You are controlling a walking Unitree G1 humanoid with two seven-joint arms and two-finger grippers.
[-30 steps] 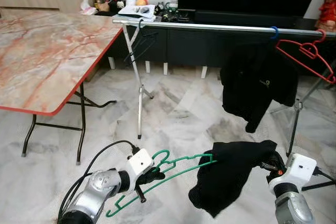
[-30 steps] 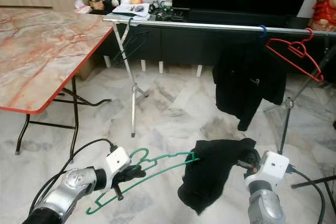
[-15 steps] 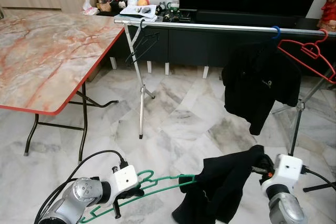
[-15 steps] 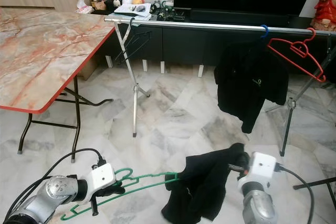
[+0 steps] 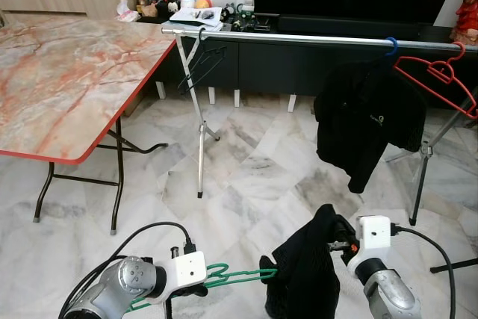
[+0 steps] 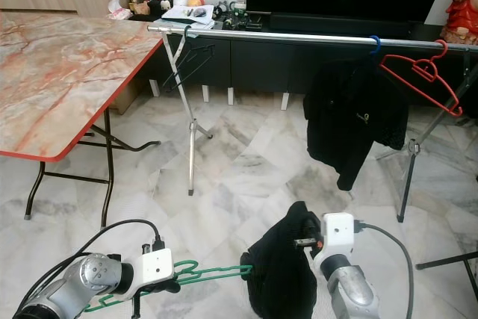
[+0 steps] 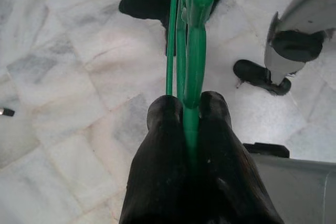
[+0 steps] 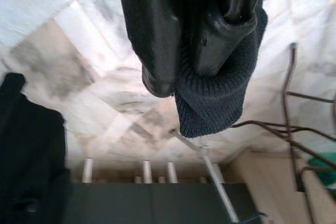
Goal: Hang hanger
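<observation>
While the left gripper pinches the green hanger low and near, the right gripper clamps the black garment — soft, floppy cloth on light, stiff, slippery plastic, so hold near the hook. The rail stands far.

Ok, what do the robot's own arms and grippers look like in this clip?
Both arms are silver metal with rounded joints, each ending in a white boxy wrist module. A black cable loops to the left gripper, a grey one to the right gripper. The jaws are long, black and rounded at the tips.
</observation>
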